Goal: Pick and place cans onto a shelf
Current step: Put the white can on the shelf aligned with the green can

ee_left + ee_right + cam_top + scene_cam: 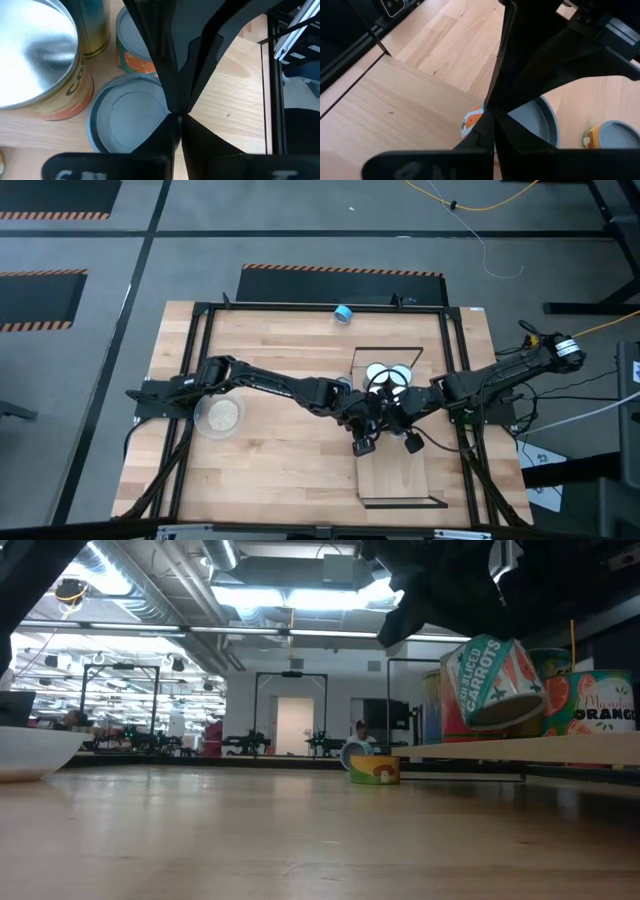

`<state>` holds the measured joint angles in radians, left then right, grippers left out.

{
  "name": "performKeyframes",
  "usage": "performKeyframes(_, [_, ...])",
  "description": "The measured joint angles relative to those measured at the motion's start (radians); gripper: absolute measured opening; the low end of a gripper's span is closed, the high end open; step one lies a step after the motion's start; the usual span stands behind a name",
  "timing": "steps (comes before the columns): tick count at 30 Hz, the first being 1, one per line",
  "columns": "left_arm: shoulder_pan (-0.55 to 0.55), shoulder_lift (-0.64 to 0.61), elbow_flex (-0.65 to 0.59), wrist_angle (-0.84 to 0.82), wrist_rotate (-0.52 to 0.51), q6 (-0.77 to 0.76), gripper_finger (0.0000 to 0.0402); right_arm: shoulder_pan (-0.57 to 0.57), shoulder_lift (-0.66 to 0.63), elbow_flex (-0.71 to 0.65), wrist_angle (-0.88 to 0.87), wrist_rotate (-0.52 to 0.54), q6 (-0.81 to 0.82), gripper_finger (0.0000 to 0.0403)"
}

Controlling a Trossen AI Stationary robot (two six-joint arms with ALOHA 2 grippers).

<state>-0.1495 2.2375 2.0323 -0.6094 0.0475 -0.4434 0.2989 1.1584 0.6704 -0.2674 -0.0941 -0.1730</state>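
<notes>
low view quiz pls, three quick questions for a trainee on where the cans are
1. True or false: the carrot can stands flat on the shelf.
2. In the high view, what round thing lies on the left part of the table?
3. The mushroom can is: a) on the shelf, b) on the table, c) held up in the air.
Key: 1 false, it hangs tilted above the shelf; 2 the clear dish; 3 b.

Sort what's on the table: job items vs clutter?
Job:
- shelf
- cans on the shelf
- sliced carrots can, tilted, off the shelf board, under a dark arm
- small can lying on the table
- blue-topped can at the far edge

Lying about:
- clear round dish under the left arm
</notes>
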Motion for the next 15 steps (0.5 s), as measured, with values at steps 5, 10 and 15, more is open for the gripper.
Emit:
performKeyframes(5, [0.0,0.001,0.0,0.002,-0.001,0.001,0.0017,0.0,0.0,0.002,-0.011,0.0,0.003,0.0003])
performKeyframes(10, [0.0,0.001,0.0,0.003,-0.001,0.004,0.0017,0.0,-0.001,0.002,-0.014,-0.002,0.003,0.0003])
performKeyframes(15, [0.0,0.002,0.0,0.003,-0.002,0.006,0.0024,0.0,-0.001,0.002,-0.019,-0.004,0.006,0.0003])
